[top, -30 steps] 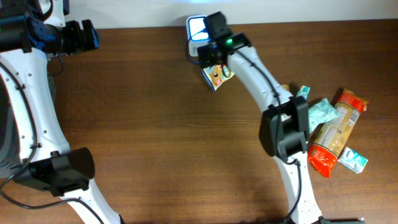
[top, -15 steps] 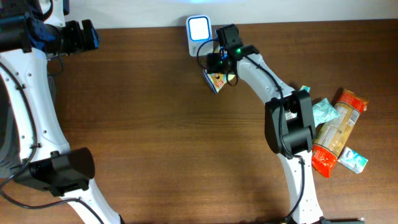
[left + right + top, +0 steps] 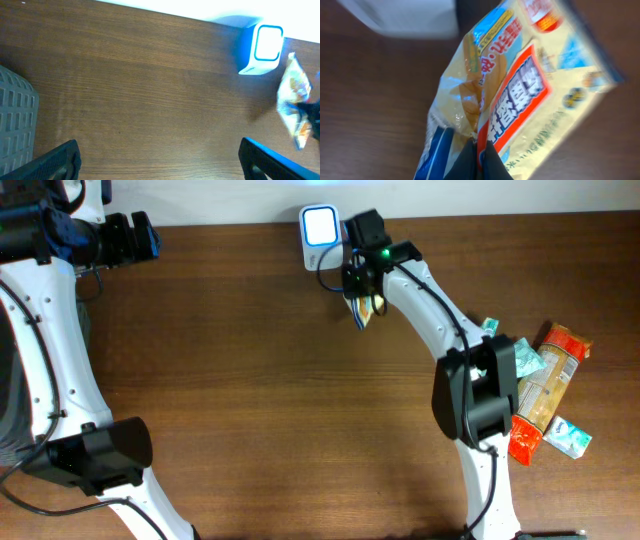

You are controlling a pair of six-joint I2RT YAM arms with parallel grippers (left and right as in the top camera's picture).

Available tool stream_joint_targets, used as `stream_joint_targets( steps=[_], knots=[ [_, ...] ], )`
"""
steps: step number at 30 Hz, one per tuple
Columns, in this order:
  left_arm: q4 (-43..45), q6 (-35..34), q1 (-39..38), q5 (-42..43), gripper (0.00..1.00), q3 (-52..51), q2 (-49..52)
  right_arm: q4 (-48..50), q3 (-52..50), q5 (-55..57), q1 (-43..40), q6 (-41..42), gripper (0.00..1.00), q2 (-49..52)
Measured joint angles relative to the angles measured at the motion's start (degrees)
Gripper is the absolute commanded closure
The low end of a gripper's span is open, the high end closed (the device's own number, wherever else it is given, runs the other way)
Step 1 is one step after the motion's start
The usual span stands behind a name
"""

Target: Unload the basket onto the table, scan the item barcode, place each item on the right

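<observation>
Right gripper (image 3: 479,159) is clamped fully closed on the snack packet (image 3: 520,85), pinching a thin fold of film at one end, with the printed face fanning out away from the grip. The packet sits just right of the scanner (image 3: 318,225) and a touch nearer the front of the table (image 3: 250,400). It looks edge-on from overhead and appears to be carried clear of the wood, not resting on it. No barcode is readable in any view, and it can't be told which face points at the scanner's lit window. Handling judgement: a light, thin glossy film pouch, soft and crinkly, so it will flop and swivel about a single pinch point, and the slick surface may creep under a loose grip. The contents are likely loose or brittle, so squeezing the belly risks crushing them and wrinkling the print. The best hold is the flat sealed seam at an end or corner, the stiffest part, which also leaves both faces uncovered for the read. Wrist rotations should be slow so the pouch doesn't swing. Left gripper (image 3: 160,165) is spread as wide as it goes and holds nothing, parked well left of the scanner. The spare packets (image 3: 540,385) lie well right of the scanner, out of the way.
</observation>
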Motion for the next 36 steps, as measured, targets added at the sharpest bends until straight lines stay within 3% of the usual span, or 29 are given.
stream_joint_targets(
  steps=[7,13,26,32,33,34,35,36],
  knots=[
    [0.0,0.0,0.0,0.0,0.01,0.0,0.0,7.1,4.1,19.7,13.1,-20.5,0.96,-4.3],
    [0.0,0.0,0.0,0.0,0.01,0.0,0.0,10.6,4.1,27.7,15.9,-28.1,0.96,-4.3],
    [0.0,0.0,0.0,0.0,0.01,0.0,0.0,10.1,4.1,30.6,13.6,-30.5,0.96,-4.3],
    [0.0,0.0,0.0,0.0,0.01,0.0,0.0,-6.4,4.2,30.3,13.9,-25.3,0.96,-4.3],
    [0.0,0.0,0.0,0.0,0.01,0.0,0.0,-9.5,4.2,26.8,13.9,-23.6,0.92,-4.3],
    [0.0,0.0,0.0,0.0,0.01,0.0,0.0,-10.3,4.2,23.2,13.7,-22.2,0.71,-4.3],
    [0.0,0.0,0.0,0.0,0.01,0.0,0.0,-10.2,4.2,19.0,13.5,-20.8,0.62,-4.3],
    [0.0,0.0,0.0,0.0,0.01,0.0,0.0,-8.9,4.2,15.2,13.2,-19.2,0.60,-4.3]
  ],
)
